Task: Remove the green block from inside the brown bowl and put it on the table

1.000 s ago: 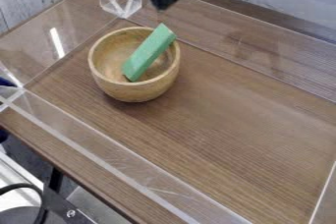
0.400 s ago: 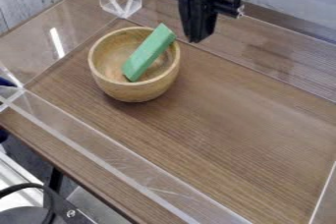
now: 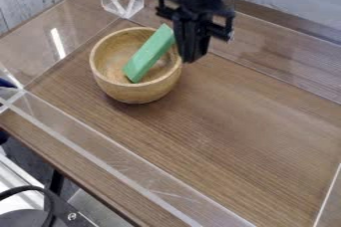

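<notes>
From the camera: lying tilted inside the brown bowl (image 3: 134,67), the green block (image 3: 152,53), a bright green bar with rounded edges, low end resting in the hollow, upper end leaning out over the far right rim. Sitting on the left half of the wood-grain bench (image 3: 226,121), the light tan, thick-walled bowl. Hanging just right of the block's upper end, the black hand (image 3: 194,54), pointing straight down with fingers pressed together, gripping nothing.

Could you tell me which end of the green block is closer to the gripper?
The upper end of the green block, resting on the brown bowl's far rim, is beside the gripper; the lower end sits inside the bowl.
</notes>
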Controlling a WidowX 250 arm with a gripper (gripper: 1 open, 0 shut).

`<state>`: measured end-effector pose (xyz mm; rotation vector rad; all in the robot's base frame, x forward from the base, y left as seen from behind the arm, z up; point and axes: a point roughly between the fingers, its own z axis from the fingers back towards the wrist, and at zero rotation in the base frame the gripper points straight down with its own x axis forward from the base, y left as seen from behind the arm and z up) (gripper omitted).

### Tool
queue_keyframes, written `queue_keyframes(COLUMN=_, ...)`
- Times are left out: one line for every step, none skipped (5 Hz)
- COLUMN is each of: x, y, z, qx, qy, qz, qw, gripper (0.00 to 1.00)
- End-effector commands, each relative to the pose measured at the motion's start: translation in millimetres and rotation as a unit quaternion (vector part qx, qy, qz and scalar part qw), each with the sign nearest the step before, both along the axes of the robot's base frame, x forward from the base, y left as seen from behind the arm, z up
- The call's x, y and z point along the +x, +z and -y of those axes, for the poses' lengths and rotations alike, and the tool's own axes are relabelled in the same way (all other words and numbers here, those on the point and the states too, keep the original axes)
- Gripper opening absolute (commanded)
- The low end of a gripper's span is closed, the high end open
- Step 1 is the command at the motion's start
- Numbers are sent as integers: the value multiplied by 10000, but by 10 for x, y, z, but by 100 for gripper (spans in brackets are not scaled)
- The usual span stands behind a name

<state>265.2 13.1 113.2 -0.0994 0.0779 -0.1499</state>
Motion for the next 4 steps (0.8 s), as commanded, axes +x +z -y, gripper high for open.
queue_keyframes(x=-32, y=-68, z=52, qx=63, qy=-173, qz=57, qw=9998, gripper=0)
queue_keyframes(x=-102, y=-222, z=138, qx=90, qy=-328, qz=-17, qw=9994, gripper=0)
queue_keyframes(x=-143, y=-307, z=202, qx=108, qy=-458, qz=-80, qw=9989, gripper=0)
queue_keyframes(x=-130, y=-321, z=78, qx=143, qy=-339, qz=-79, qw=9993, gripper=0)
